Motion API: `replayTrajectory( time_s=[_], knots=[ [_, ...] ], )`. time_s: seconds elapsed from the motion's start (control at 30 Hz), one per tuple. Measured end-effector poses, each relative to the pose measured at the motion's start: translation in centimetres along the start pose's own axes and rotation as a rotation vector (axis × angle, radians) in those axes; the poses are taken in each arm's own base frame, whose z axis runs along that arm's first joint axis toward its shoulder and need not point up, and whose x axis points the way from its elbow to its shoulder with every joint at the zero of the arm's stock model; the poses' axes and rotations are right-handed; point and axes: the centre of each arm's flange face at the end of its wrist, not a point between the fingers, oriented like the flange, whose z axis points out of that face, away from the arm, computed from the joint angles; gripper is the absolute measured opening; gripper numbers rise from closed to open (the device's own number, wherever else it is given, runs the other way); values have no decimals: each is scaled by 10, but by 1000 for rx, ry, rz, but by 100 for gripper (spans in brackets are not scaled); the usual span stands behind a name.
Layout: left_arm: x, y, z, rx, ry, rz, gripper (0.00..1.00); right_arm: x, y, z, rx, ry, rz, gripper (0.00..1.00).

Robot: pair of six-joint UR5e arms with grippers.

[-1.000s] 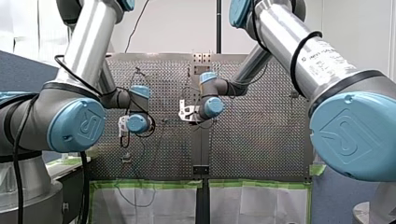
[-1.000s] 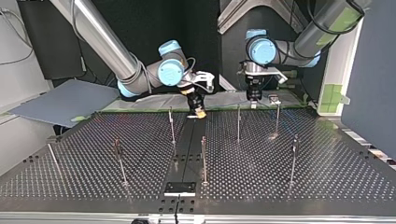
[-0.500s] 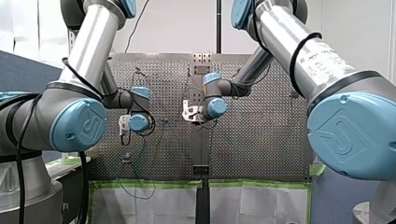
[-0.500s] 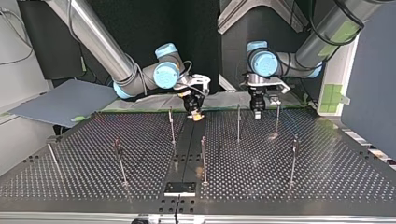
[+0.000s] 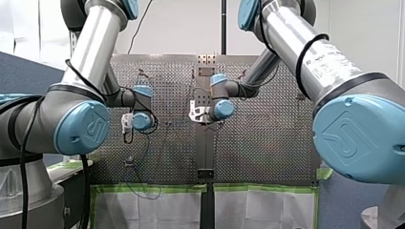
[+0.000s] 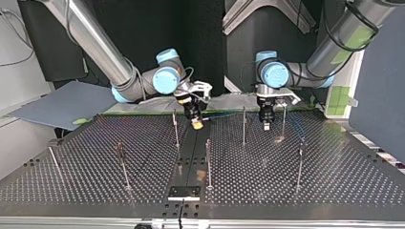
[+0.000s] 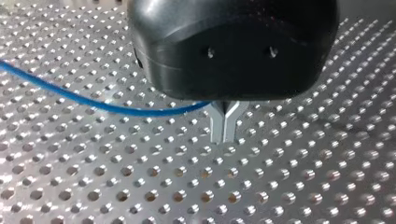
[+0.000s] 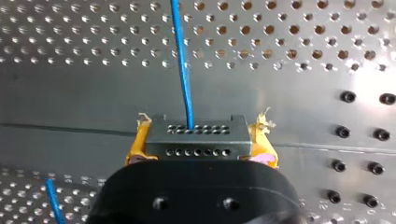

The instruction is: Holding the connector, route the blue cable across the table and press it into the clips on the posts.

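Observation:
In the right wrist view my right gripper point(image 8: 198, 140) has its yellow pads shut on the black connector point(image 8: 196, 145). The blue cable point(image 8: 182, 60) leaves the connector and runs straight ahead over the perforated table. In the top view my right gripper point(image 6: 196, 123) hangs low near the table's dark middle strip, beside a post point(image 6: 175, 129). My left gripper point(image 6: 266, 125) hangs between two posts point(image 6: 244, 125) at the top view's right. Its metal fingers point(image 7: 217, 126) are pressed together in the left wrist view. The blue cable point(image 7: 93, 100) runs into the fork at their root.
Several thin upright posts point(image 6: 208, 162) stand spread over the perforated table point(image 6: 334, 181). A dark plate point(image 6: 184, 192) sits at the near edge of the top view. Slack blue cable point(image 5: 143, 160) hangs over the table's edge in the front view.
In the top view my right gripper has come down and nearer with the connector. My left gripper has shifted toward that view's right and risen between the two posts.

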Motion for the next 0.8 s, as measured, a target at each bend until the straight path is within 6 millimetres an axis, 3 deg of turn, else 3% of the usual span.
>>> replayTrajectory(
  time_s=[0.33,0.37,0.4,0.43,0.47,0.5,0.53,0.57,0.6,0.63,0.8],
  knots=[
    [13,0,25,-7,37,36,0,14,14,7,-16,28,-1,0],
    [15,1,27,-13,41,36,10,15,15,8,-17,29,-1,0],
    [16,2,29,-17,44,35,10,15,16,8,-18,30,-1,0],
    [16,2,31,-21,46,34,19,16,17,9,-19,31,-1,0],
    [15,3,33,-26,47,31,38,16,17,9,-20,32,-1,0],
    [15,4,34,-29,48,29,38,16,18,9,-20,33,-1,0],
    [15,5,35,-33,49,27,60,16,18,9,-20,33,-1,0],
    [15,6,36,-39,52,25,75,17,18,9,-20,33,-2,0],
    [15,7,36,-44,56,24,75,17,17,9,-19,33,-2,0],
    [15,7,36,-48,59,24,97,17,17,9,-17,33,-2,0],
    [18,10,32,-63,94,30,100,16,16,9,-11,33,-2,0]
  ],
)
